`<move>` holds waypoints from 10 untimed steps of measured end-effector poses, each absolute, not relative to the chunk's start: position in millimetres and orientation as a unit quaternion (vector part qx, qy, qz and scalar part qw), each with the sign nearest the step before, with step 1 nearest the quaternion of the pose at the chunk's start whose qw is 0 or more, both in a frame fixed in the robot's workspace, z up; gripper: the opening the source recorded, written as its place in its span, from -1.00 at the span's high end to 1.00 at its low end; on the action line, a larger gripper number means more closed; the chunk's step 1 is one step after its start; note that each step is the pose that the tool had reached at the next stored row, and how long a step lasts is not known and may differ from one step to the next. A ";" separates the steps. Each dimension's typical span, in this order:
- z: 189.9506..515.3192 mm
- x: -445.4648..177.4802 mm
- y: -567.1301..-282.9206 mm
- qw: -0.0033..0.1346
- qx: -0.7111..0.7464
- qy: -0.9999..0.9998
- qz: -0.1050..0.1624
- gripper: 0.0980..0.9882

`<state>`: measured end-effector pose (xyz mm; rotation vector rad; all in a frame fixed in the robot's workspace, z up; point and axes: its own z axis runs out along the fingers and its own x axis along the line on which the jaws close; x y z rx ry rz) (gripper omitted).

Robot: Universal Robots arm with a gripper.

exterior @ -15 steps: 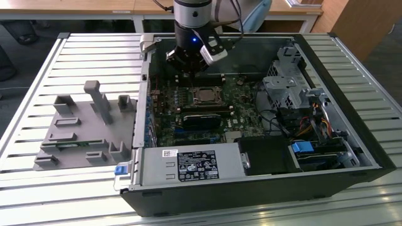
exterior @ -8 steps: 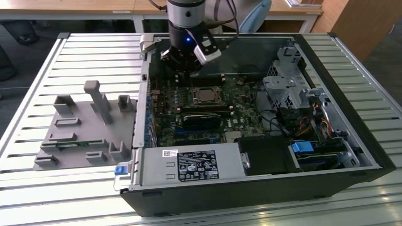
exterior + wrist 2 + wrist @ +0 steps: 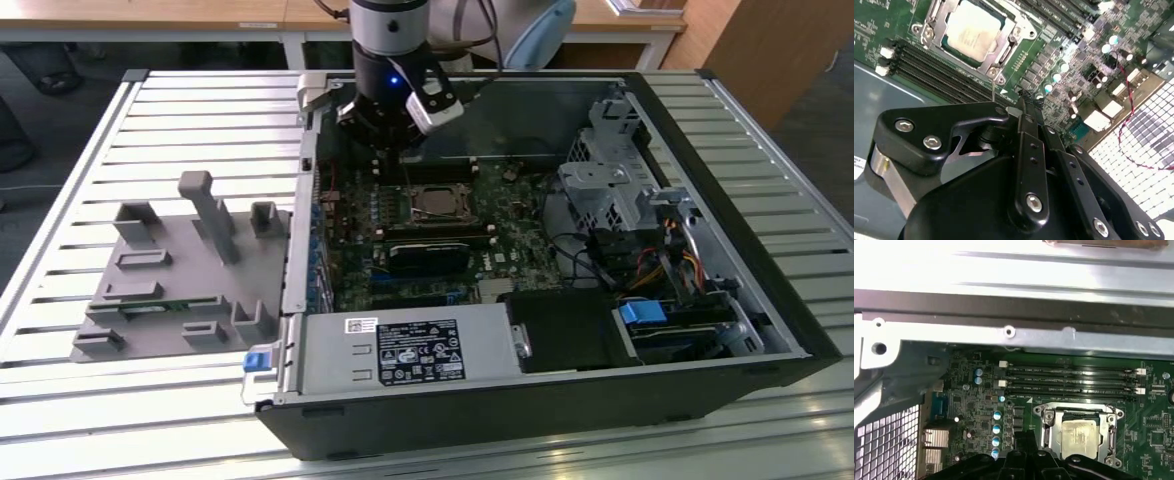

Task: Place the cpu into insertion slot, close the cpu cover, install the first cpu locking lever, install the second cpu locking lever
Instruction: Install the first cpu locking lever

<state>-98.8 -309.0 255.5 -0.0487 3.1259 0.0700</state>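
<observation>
One arm reaches down into an open computer case [image 3: 747, 300] that lies on a slatted metal table [image 3: 160, 110], as we see in the exterior view. Its gripper [image 3: 387, 162] hangs over the green motherboard [image 3: 354, 265], just beyond the insertion slot [image 3: 412, 204] on the side of the case's far wall. The cpu [image 3: 434, 203] lies flat in that slot, pale metal face up. A grey plastic fixture [image 3: 187, 270] stands on the table at the exterior view's left, apart from the case. A labelled power supply [image 3: 407, 352] sits at the case's near edge.

In the second wrist view we look past the black gripper [image 3: 1021, 101]. Its fingers meet at the tip with no gap that we can make out and nothing between them. The cpu [image 3: 973, 31] sits in the socket, with the cpu cover [image 3: 1004, 50] lying flat around it as a silvery frame. A thin metal rod [image 3: 992, 91] stands up from the socket's corner, near the tip; we cannot tell whether they touch. Long black memory slots [image 3: 929, 64] run beside the socket.

In the first wrist view the gripper [image 3: 1023, 447] is a dark shape just beside the socket. The cpu [image 3: 1079, 432] lies within the cover [image 3: 1050, 432]. The memory slots [image 3: 1069, 380] lie between the socket and the case's grey metal wall [image 3: 1004, 332].
</observation>
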 end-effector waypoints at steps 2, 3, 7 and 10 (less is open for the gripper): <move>255.5 -99.3 -305.6 0.007 -0.016 1.000 0.022 0.98; 255.4 -99.5 -303.6 0.007 -0.015 1.000 0.022 0.98; 255.2 -99.6 -298.3 0.007 -0.012 1.000 0.022 0.98; 254.9 -99.6 -296.2 0.007 -0.009 1.000 0.022 0.98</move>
